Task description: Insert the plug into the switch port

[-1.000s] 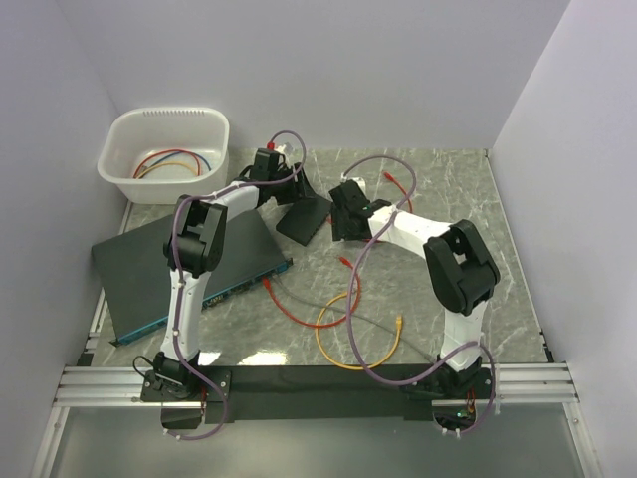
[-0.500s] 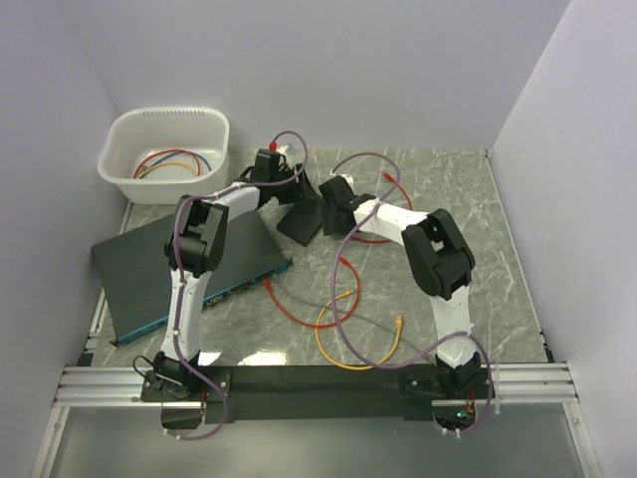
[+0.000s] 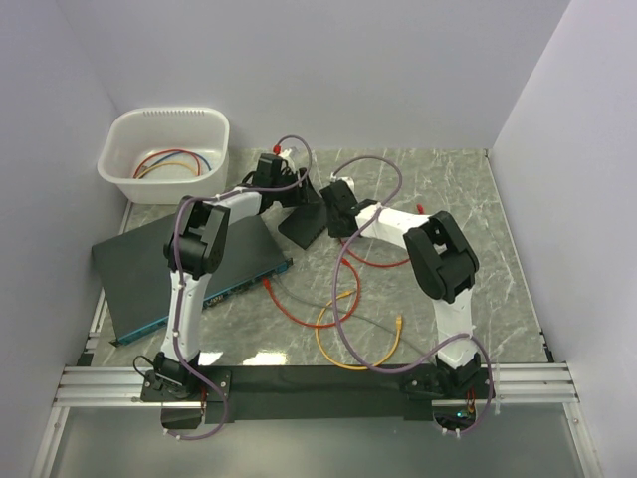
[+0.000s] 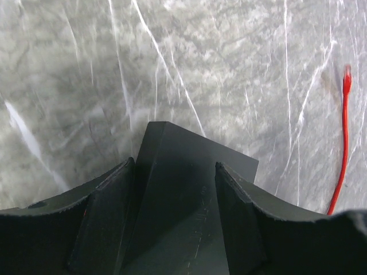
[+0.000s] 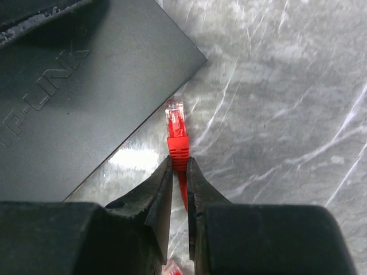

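Nearest, the switch port (image 3: 235, 289) on the flat switch (image 3: 139, 274) was not yet reached, so only the pickup was judged done. Farther back, the plug (image 5: 176, 137) was clamped in the right pincer (image 5: 179, 162), just beside a black box (image 5: 74, 109) gripped by the left pincer (image 4: 175, 166).

"P-LINK" on small black box (image 5: 74, 97)

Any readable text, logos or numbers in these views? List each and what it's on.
"P-LINK": raised lettering on top of the small black box, right wrist view; anything before it is cut off at the picture's edge.
Faint marks on the same box in the left wrist view: not legible.
Switch front face, top view: any print is too small to read.
Plug: no text visible.
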`<state>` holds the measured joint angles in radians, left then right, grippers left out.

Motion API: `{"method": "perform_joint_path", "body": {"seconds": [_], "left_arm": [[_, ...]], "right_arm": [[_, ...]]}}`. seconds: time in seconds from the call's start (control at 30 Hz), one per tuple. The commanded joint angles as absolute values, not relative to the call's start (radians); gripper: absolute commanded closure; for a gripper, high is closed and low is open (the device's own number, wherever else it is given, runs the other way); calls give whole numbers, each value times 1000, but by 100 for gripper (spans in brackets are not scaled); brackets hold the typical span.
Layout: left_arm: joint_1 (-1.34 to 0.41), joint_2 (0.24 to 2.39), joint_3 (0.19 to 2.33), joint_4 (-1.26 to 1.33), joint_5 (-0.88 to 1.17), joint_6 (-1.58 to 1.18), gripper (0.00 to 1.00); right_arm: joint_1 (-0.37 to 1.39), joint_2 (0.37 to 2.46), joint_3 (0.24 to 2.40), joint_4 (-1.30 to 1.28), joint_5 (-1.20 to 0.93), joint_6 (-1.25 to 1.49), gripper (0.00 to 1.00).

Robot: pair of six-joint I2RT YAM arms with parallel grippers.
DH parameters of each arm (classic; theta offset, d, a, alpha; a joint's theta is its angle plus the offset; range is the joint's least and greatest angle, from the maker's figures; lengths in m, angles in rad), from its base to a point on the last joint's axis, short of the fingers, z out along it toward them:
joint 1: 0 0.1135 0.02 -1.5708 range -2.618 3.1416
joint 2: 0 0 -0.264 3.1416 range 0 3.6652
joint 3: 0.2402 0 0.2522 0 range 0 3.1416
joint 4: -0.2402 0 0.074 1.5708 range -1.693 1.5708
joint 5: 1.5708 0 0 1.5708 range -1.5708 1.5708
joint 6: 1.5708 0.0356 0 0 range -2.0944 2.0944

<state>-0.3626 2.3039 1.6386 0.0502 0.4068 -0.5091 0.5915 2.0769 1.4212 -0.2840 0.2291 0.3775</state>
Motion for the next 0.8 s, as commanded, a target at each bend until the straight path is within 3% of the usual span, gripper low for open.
{"method": "perform_joint_path", "body": {"seconds": [0.0,0.07,0.27,0.77], "left_arm": [[-383,2252,1562,-6,445,-509,36],[-388,2223,1493,42,443,-523,36],[-394,2178,1370,117,448,-537,36],[-448,2283,1535,81,534,-466,37]], "right_arm": [[630,2074,1342,-341,186,420,94],[641,2049,1306,-334,176,425,100],[678,1947,1181,-314,184,443,100],[738,1649,989,-344,356,486,100]]}}
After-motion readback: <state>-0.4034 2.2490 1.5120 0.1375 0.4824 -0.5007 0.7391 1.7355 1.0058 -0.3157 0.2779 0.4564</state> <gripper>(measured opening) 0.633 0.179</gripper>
